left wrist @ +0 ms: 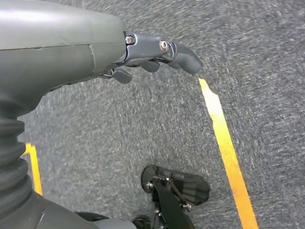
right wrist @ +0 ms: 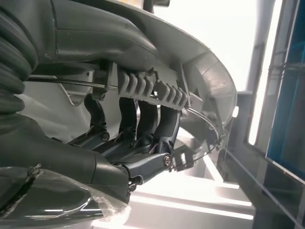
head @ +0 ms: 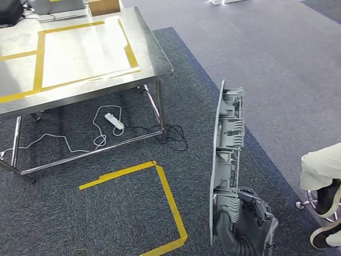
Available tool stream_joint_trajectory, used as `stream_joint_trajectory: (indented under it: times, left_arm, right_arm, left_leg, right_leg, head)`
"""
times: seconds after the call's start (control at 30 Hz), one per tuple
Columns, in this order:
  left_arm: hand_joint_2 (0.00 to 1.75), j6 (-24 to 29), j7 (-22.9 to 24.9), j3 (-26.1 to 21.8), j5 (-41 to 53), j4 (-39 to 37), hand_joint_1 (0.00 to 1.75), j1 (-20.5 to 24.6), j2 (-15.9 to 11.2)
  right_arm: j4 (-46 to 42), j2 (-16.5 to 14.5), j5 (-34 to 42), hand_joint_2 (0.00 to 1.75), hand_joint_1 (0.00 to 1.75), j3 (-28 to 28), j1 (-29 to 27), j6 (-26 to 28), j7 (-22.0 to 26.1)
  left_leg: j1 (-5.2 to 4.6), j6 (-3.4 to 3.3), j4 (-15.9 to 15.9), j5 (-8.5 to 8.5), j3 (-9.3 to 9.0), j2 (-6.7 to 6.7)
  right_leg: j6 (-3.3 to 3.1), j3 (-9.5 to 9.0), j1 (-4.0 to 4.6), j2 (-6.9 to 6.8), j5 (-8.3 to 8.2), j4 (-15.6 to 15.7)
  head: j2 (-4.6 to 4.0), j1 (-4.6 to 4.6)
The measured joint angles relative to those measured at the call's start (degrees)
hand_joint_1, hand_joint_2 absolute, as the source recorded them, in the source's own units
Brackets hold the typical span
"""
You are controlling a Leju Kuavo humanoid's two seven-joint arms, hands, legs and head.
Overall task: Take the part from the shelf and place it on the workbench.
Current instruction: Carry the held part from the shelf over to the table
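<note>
Beside the workbench (head: 156, 58), grey part (head: 226, 154) upright in right hand (head: 245, 226); left hand (left wrist: 107, 52) empty, fingers apart.

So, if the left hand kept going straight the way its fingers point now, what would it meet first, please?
Probably nothing but floor. The left hand hangs empty over the grey carpet, fingers aimed toward the yellow tape line. The way looks free up to the carpet, though depth is hard to judge.
</note>
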State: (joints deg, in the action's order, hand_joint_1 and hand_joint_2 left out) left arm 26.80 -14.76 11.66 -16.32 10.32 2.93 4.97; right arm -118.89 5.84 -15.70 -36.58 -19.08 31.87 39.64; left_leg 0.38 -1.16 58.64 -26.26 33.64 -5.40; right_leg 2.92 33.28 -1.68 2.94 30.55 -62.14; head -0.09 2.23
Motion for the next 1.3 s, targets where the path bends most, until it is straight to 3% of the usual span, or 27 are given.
stream_joint_trajectory:
  times: [0.07,0.13,0.2,0.27,0.3,0.37,0.4,0.43,0.5,0.57,0.63,0.67,0.73,0.8,0.83,0.87,0.9,0.93,0.97,1.03,1.2,1.23,1.3]
  left_arm:
    - [1.75,0.0,0.03,-0.01,0.01,0.0,0.0,0.01,-0.02]
    - [1.75,0.01,0.09,-0.01,0.01,0.0,0.0,-0.23,-0.12]
    - [1.75,0.02,0.16,-0.02,-0.01,0.0,0.0,-0.39,-0.2]
    - [1.75,0.02,0.2,-0.03,0.01,0.0,0.0,-0.22,-0.18]
    - [1.75,0.02,0.2,-0.03,0.01,0.0,0.0,-0.12,-0.18]
    - [1.75,0.02,0.21,-0.03,0.01,0.0,0.0,-0.12,-0.18]
    - [1.75,0.02,0.22,-0.03,-0.01,0.0,0.0,-0.19,-0.18]
    - [1.75,0.03,0.23,-0.03,-0.02,0.0,0.0,-0.26,-0.19]
    - [1.75,0.04,0.25,-0.03,-0.05,0.0,0.0,-0.24,-0.23]
    - [1.75,0.05,0.25,-0.03,-0.07,0.0,0.0,-0.02,-0.27]
    - [1.75,0.05,0.31,-0.04,-0.18,0.0,0.0,0.0,-0.28]
    - [1.75,0.06,0.34,-0.05,-0.25,0.0,0.0,-0.11,-0.23]
    - [1.75,0.08,0.38,-0.06,-0.33,0.0,0.0,-0.15,-0.22]
    - [1.75,0.09,0.39,-0.07,-0.31,0.0,0.0,-0.02,-0.21]
    - [1.75,0.08,0.39,-0.07,-0.28,0.0,0.0,0.04,-0.16]
    - [1.75,0.06,0.39,-0.07,-0.27,0.0,0.0,0.05,-0.1]
    - [1.75,0.04,0.4,-0.07,-0.27,0.0,0.0,0.04,-0.04]
    - [1.75,0.04,0.4,-0.07,-0.27,0.0,0.0,0.03,-0.01]
    - [1.75,0.04,0.4,-0.07,-0.27,0.0,0.0,0.02,0.0]
    - [1.75,0.04,0.4,-0.08,-0.27,0.0,0.0,0.05,-0.06]
    - [1.75,-0.01,0.4,-0.11,-0.36,0.0,0.0,-0.01,-0.12]
    - [1.75,-0.07,0.37,-0.13,-0.42,0.0,0.0,0.02,-0.1]
    - [1.75,-0.17,0.25,-0.17,-0.58,0.0,0.0,0.07,-0.05]
  right_arm:
    - [-0.01,0.0,0.0,1.75,1.75,0.03,0.03,-0.01,0.01]
    - [-0.01,0.0,0.02,1.75,1.75,0.08,0.04,-0.02,0.0]
    - [-0.01,-0.01,0.01,1.75,1.75,0.09,0.02,-0.03,0.0]
    - [-0.01,-0.01,-0.01,1.75,1.75,0.12,-0.02,-0.03,0.01]
    - [-0.01,-0.01,-0.02,1.75,1.75,0.13,-0.03,-0.02,0.02]
    - [-0.01,0.0,-0.01,1.75,1.75,0.16,-0.03,-0.02,0.01]
    - [-0.01,0.0,0.01,1.75,1.75,0.16,-0.03,-0.02,0.01]
    - [-0.01,0.0,0.03,1.75,1.75,0.16,-0.03,-0.01,0.0]
    - [-0.01,0.0,0.05,1.75,1.75,0.17,0.0,0.0,0.02]
    - [-0.01,0.0,0.07,1.75,1.75,0.19,0.07,-0.01,0.04]
    - [-0.01,0.0,0.15,1.75,1.75,0.2,0.17,-0.03,0.02]
    - [-0.01,0.0,0.21,1.75,1.75,0.2,0.23,-0.04,-0.01]
    - [0.0,0.0,0.27,1.75,1.75,0.2,0.33,-0.22,0.01]
    - [-0.01,0.0,0.64,1.75,1.75,0.19,0.44,-0.46,0.06]
    - [-0.01,0.0,1.03,1.75,1.75,0.18,0.51,-0.57,0.04]
    - [-0.01,0.0,1.46,1.75,1.75,0.17,0.57,-0.68,0.03]
    - [0.0,0.01,1.83,1.75,1.75,0.16,0.61,-0.82,0.01]
    - [0.0,0.01,2.06,1.75,1.75,0.15,0.63,-0.93,-0.01]
    - [0.0,0.01,2.18,1.75,1.75,0.14,0.67,-1.02,-0.01]
    - [0.0,0.02,2.28,1.75,1.75,0.11,0.89,-1.08,0.02]
    - [-0.03,0.02,2.5,1.75,1.75,0.13,0.99,-1.49,0.01]
    - [-0.03,0.02,2.52,1.75,1.75,0.13,1.02,-1.66,0.01]
    - [-0.03,0.02,2.52,1.75,1.75,0.14,1.04,-1.92,0.02]
  left_leg:
    - [0.0,0.78,0.31,0.06,0.58,-1.29]
    - [0.17,1.47,0.33,0.3,1.07,-2.32]
    - [0.06,2.02,1.9,-0.69,1.86,-0.53]
    - [-0.07,2.45,7.77,-3.89,4.54,3.0]
    - [0.0,2.61,11.72,-5.65,6.39,4.06]
    - [0.08,2.68,16.46,-6.85,8.54,4.78]
    - [0.07,2.57,15.77,-5.84,8.13,4.93]
    - [0.0,2.31,12.97,-3.99,6.68,5.35]
    - [-0.63,1.37,5.41,-0.74,2.86,7.92]
    - [-1.32,0.59,1.46,-0.1,1.04,9.92]
    - [-1.45,0.19,0.91,-0.33,0.97,9.02]
    - [-1.32,-0.03,0.55,-0.21,0.81,8.32]
    - [-0.86,-0.62,-0.12,0.06,0.37,7.13]
    - [-0.63,-1.04,-0.26,0.05,0.3,6.19]
    - [-0.62,-1.12,-0.24,-0.01,0.27,5.69]
    - [-0.6,-1.13,-0.22,-0.09,0.2,5.27]
    - [-0.55,-1.07,-0.18,-0.18,0.08,4.89]
    - [-0.47,-0.91,-0.12,-0.31,-0.09,4.55]
    - [-0.37,-0.66,0.02,-0.5,-0.24,4.27]
    - [-0.46,0.02,0.55,-0.9,-0.2,3.85]
    - [-0.46,1.33,1.76,-1.63,0.39,3.9]
    - [-0.39,1.61,3.45,-2.73,1.08,4.15]
    - [-0.24,2.09,10.01,-6.03,4.08,4.59]
  right_leg:
    - [-0.49,-1.51,-0.15,1.6,-0.46,3.1]
    - [-1.34,-1.78,-0.05,0.53,-0.51,3.28]
    - [-2.13,-2.01,-0.14,-0.94,-0.66,3.47]
    - [-2.78,-2.25,0.01,-2.71,-0.51,3.59]
    - [-2.99,-2.32,0.16,-3.66,-0.37,3.59]
    - [-3.19,-2.52,0.38,-5.4,-0.08,3.58]
    - [-3.19,-2.69,0.46,-6.16,0.07,3.58]
    - [-3.15,-2.95,0.53,-6.87,0.27,3.58]
    - [-2.84,-3.49,0.78,-8.17,0.78,3.54]
    - [-2.29,-3.81,1.07,-9.41,1.23,3.54]
    - [-1.71,-4.19,1.21,-10.78,1.51,3.77]
    - [-1.41,-4.33,1.15,-10.56,1.83,3.7]
    - [-0.92,-3.19,0.97,-7.6,3.79,0.94]
    - [-0.64,0.47,0.75,-4.05,6.94,-5.95]
    - [-0.49,2.49,0.68,-3.38,7.94,-9.34]
    - [-0.35,3.86,0.61,-3.13,7.9,-11.18]
    - [-0.21,4.29,0.52,-3.06,6.73,-10.98]
    - [-0.07,3.64,0.39,-3.05,4.53,-8.61]
    - [0.09,2.29,0.2,-3.03,2.09,-4.91]
    - [0.12,-0.3,0.07,-2.66,-0.5,1.11]
    - [-1.67,-1.4,0.14,-2.47,-0.53,2.79]
    - [-2.06,-1.53,0.06,-2.65,-0.57,2.92]
    - [-2.57,-1.68,0.11,-3.02,-0.46,2.99]
  head:
    - [0.0,0.02]
    - [0.0,0.0]
    - [0.0,-0.36]
    - [0.0,-0.89]
    - [0.0,-1.07]
    - [0.0,-1.07]
    - [0.0,-1.07]
    - [0.0,-1.07]
    - [0.0,-1.09]
    - [0.0,-0.98]
    - [0.0,-0.8]
    - [0.0,-0.69]
    - [0.0,-0.38]
    - [0.0,-0.06]
    - [0.0,0.01]
    - [0.0,0.01]
    - [0.0,0.01]
    - [0.0,0.01]
    - [0.0,0.01]
    - [0.01,0.07]
    - [0.0,-0.23]
    - [0.0,-0.37]
    - [0.0,-0.66]
